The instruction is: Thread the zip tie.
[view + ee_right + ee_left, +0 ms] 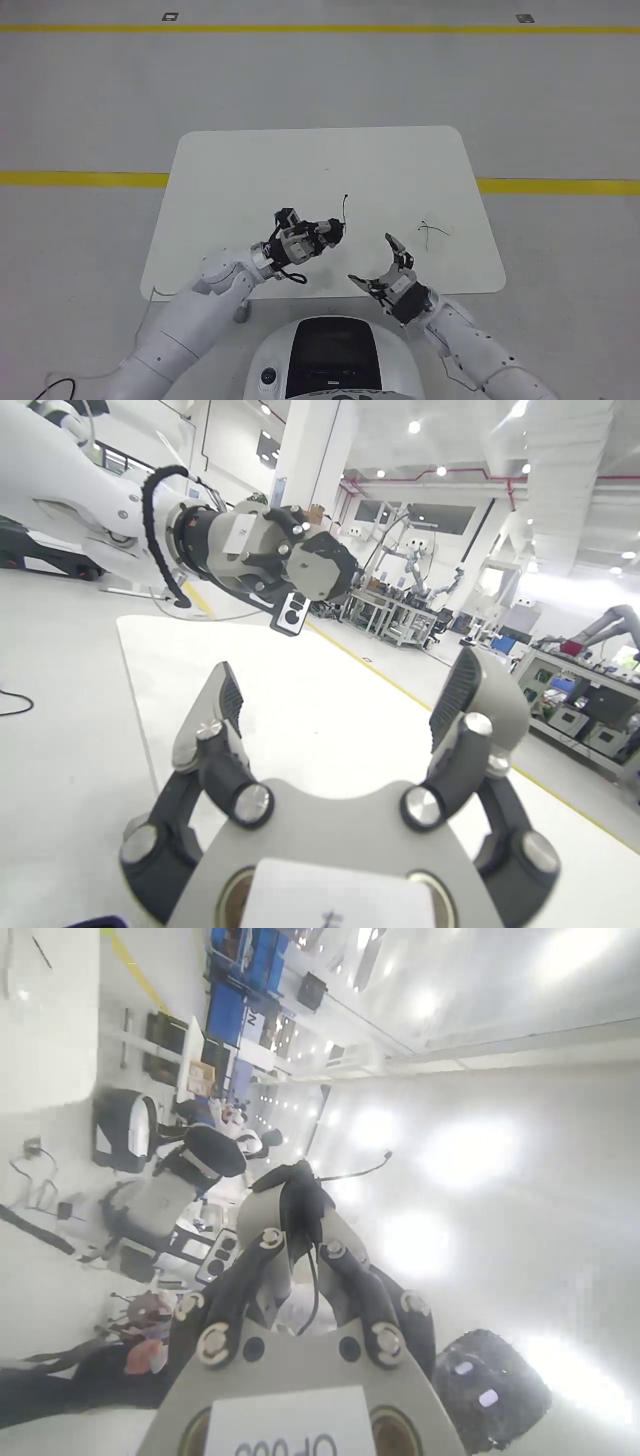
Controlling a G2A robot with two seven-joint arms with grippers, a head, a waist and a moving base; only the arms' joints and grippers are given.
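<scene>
My left gripper is held above the near middle of the white table, shut on a thin black zip tie. The tie's free end with its small head sticks out past the fingertips, away from me; in the left wrist view the zip tie runs between the shut fingers and out. My right gripper hovers near the table's front edge, to the right of the left one, open and holding nothing. In the right wrist view its fingers stand wide apart, with the left gripper beyond them.
Two more thin dark ties lie loose and crossed on the table toward the right side. The table's front edge runs just beneath my right gripper. A yellow floor line passes behind the table.
</scene>
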